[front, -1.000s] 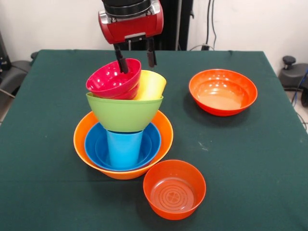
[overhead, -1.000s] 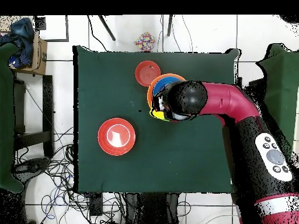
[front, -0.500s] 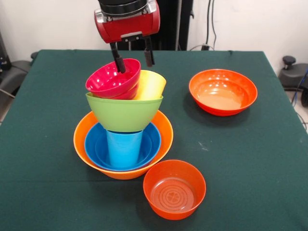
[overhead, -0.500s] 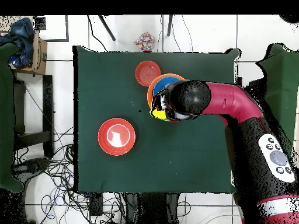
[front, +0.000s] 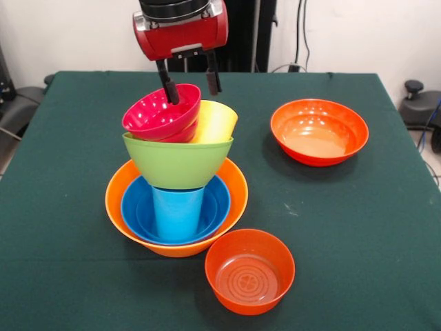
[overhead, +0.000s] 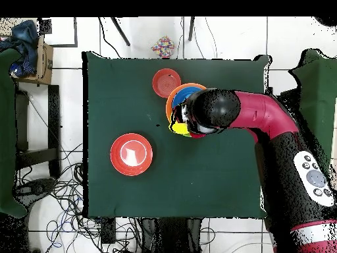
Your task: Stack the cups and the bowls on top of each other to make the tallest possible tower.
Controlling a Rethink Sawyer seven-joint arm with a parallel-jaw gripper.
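Observation:
The tower stands on the largest pale orange bowl (front: pixel 116 207). In it sit a blue bowl (front: pixel 132 201) and an upright light blue cup (front: pixel 178 212). On the cup rests the lime green bowl (front: pixel 178 164). It holds a tilted yellow cup (front: pixel 218 121) and the magenta-pink bowl (front: pixel 157 114), tilted over something red. My gripper (front: pixel 193 96) is open just above the tower's top. One finger (front: pixel 167 84) reaches into the pink bowl and the other is behind its rim. In the overhead view the arm (overhead: pixel 212 111) covers most of the tower.
A wide red-orange bowl (front: pixel 318 131) sits alone at the right of the front view and also shows in the overhead view (overhead: pixel 131 153). A smaller red-orange bowl (front: pixel 249 271) sits at the table's front edge, close to the tower, and shows in the overhead view (overhead: pixel 166 82).
My gripper has risen slightly and shifted a little left above the pink bowl. The tower and the two loose bowls have not moved.

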